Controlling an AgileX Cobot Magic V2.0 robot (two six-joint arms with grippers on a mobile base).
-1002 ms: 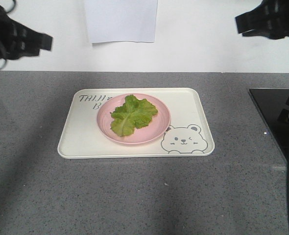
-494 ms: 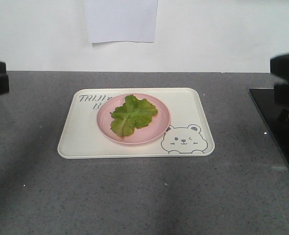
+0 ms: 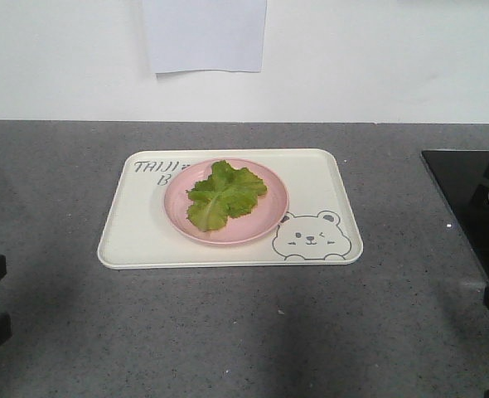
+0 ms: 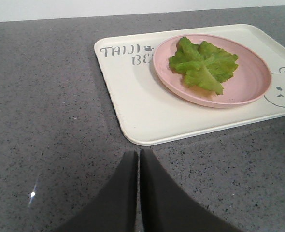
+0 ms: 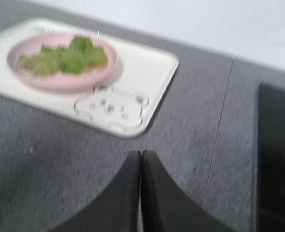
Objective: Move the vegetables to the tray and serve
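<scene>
Right wrist view blurred; pink plate (image 3: pixel 226 201) covers part of tray (image 3: pixel 137 236) lettering. Lettuce leaf (image 3: pixel 224 195), ruffled green, pale rib, lies on plate. Left gripper (image 4: pixel 138 159) and right gripper (image 5: pixel 141 159) closed, empty

You have a round pink plate (image 3: pixel 226 201) on a speckled grey counter (image 3: pixel 228 332), a white paper sheet (image 3: pixel 205 35) on the wall behind, and a black cooktop (image 3: pixel 468 207) at right.

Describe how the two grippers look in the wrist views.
Left gripper: two matte black fingers, broad at the base and tapering to narrow tips. Right gripper: the same black tapered pair, slightly blurred. No cables or markings show on either.
</scene>
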